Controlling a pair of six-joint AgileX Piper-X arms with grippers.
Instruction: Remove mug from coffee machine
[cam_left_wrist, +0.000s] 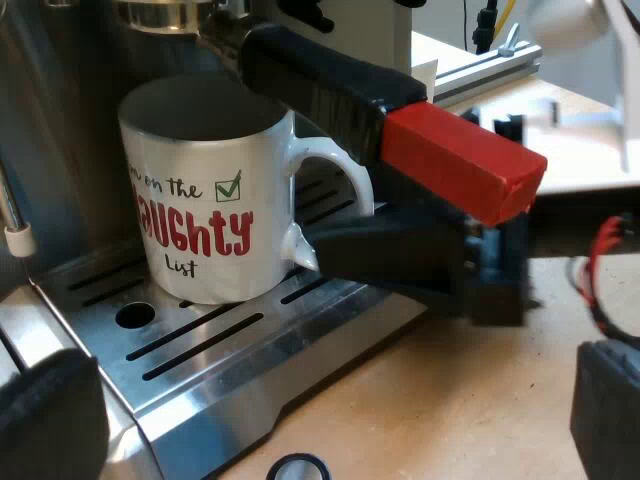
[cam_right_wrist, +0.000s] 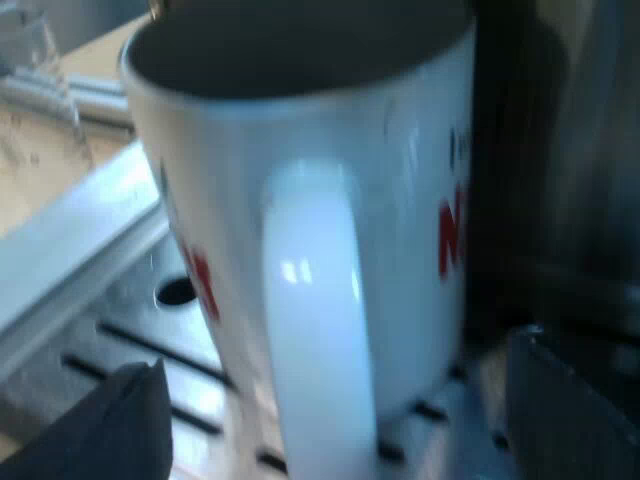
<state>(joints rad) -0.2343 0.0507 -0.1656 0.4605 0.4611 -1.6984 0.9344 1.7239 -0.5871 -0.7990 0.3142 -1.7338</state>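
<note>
Left wrist view: our left end effector (cam_left_wrist: 330, 425) spread, empty, low over surface (cam_left_wrist: 450, 400) beside drip tray (cam_left_wrist: 200, 340). Mug (cam_left_wrist: 200, 210) upright on tray, under holder handle (cam_left_wrist: 400, 130) with red end. Our right end effector (cam_left_wrist: 325, 250) at mug handle (cam_left_wrist: 345, 170). Right wrist view: right fingers (cam_right_wrist: 100, 430) spread, flanking mug handle, no pinch yet. We judge mug ceramic: stiff, glazed, slippery, chippable, moderately heavy. Best hold: pinch across mug handle, then draw out clear of holder handle.
</note>
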